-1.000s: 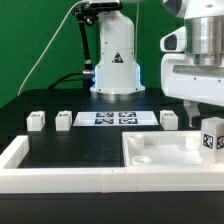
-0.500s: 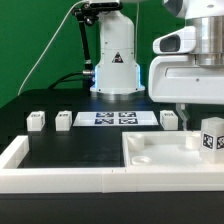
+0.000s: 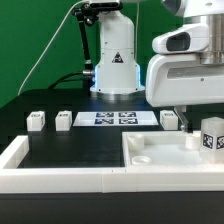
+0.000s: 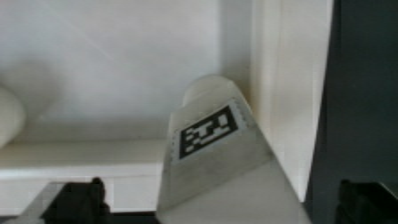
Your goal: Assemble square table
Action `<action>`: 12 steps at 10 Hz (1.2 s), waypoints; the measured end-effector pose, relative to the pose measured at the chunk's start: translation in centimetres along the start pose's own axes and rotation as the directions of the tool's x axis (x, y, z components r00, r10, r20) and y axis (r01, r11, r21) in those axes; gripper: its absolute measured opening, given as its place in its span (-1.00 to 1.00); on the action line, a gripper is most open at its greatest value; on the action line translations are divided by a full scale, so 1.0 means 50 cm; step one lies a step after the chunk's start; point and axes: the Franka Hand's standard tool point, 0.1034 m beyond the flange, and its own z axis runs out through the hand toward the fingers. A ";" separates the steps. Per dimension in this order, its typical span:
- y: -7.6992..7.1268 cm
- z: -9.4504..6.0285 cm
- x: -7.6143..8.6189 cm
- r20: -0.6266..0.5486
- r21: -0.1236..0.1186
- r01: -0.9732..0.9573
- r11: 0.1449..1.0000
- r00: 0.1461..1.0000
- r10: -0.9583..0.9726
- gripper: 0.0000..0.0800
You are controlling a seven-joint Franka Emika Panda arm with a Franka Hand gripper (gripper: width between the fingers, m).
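So the arm reaches down from above with its chunky white wrist over the table top [image 3: 160, 137], at the near corner on the exterior view's right, gripper [image 3: 197, 110] pointing straight down, jaws spread wide.

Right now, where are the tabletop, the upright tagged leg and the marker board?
tabletop [image 3: 172, 150]: exterior view, on its bare inner floor.
upright tagged leg [image 3: 211, 138]: exterior view, on its tagged face.
marker board [image 3: 120, 119]: exterior view, at the middle of the board among its printed tags.
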 end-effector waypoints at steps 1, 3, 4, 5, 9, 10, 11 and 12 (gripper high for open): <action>0.001 0.000 0.000 -0.001 -0.002 0.042 0.999 0.999 -0.042 0.62; 0.006 0.000 0.001 0.000 -0.009 0.135 0.991 0.991 -0.135 0.60; 0.006 0.000 0.001 0.000 -0.009 0.130 0.991 0.992 -0.130 0.13; 0.006 0.000 0.001 0.000 -0.009 0.130 0.991 0.992 -0.130 0.13; 0.007 0.000 0.000 0.000 -0.009 0.106 0.994 0.994 -0.106 -0.27; 0.006 0.000 0.000 0.000 -0.007 0.012 1.000 1.000 -0.012 -0.27; 0.005 0.000 0.001 -0.004 -0.005 -0.080 0.997 0.997 0.079 -0.27; -0.001 0.001 0.002 -0.012 -0.003 -0.229 0.973 0.973 0.229 -0.27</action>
